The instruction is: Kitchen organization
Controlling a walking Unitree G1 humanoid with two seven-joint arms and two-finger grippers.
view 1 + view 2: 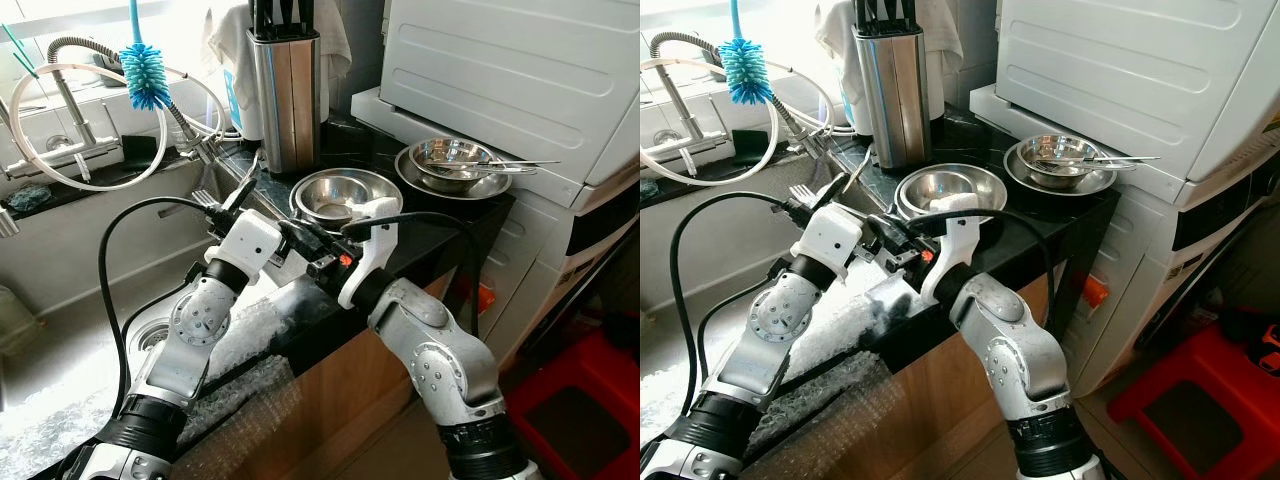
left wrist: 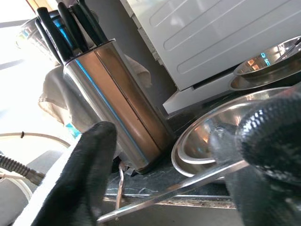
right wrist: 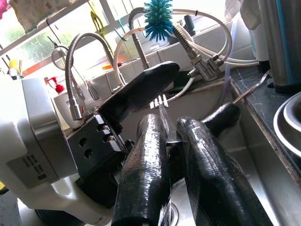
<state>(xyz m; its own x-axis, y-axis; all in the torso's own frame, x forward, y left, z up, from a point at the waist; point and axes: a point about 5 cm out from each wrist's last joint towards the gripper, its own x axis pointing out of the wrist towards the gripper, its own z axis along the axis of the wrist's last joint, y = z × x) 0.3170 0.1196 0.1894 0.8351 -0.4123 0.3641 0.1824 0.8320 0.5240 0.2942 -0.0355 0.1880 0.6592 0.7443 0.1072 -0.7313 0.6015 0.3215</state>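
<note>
Steel fork (image 3: 161, 104) is pinched between my right gripper (image 1: 318, 262) fingers, tines at 12 o'clock over the sink (image 1: 60, 250). Left gripper (image 2: 174, 155) gapes open (knife block (image 1: 284, 95) ahead). I'd move it slowly, level, towards the bowl (image 1: 340, 192). Handle's hidden.

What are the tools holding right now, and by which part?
A fork. The right tool pinches its handle away from the tines; the left tool straddles the same handle nearer the tines.
</note>
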